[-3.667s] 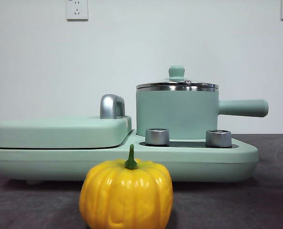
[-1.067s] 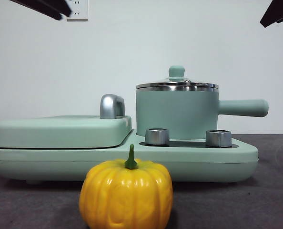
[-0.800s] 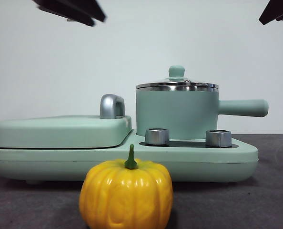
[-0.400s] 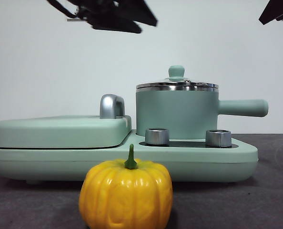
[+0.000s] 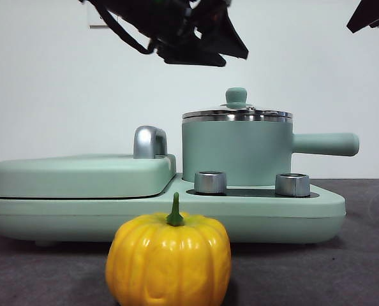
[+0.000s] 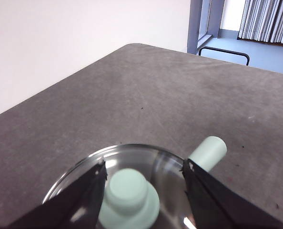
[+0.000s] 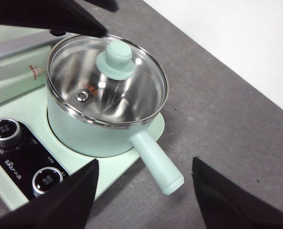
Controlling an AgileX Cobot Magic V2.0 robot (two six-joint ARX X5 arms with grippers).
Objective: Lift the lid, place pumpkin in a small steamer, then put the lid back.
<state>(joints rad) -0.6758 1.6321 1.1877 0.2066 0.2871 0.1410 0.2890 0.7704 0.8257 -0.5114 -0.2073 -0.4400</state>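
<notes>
The small steamer stands on the mint-green cooker base, its handle pointing to 3 o'clock in the front view, and the lid sits closed on it. The pumpkin rests on the table at 6 o'clock, in front of the base. My left gripper hangs above the lid with jaws wide apart either side of the knob, holding nothing; my right gripper waits high, also spread and empty.

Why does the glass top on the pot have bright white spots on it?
Right wrist view: room light glares off the lid and chrome rim. Left wrist view: glare on the glass again, either side of the knob, between the open left gripper. Front view: the pumpkin shines too.
</notes>
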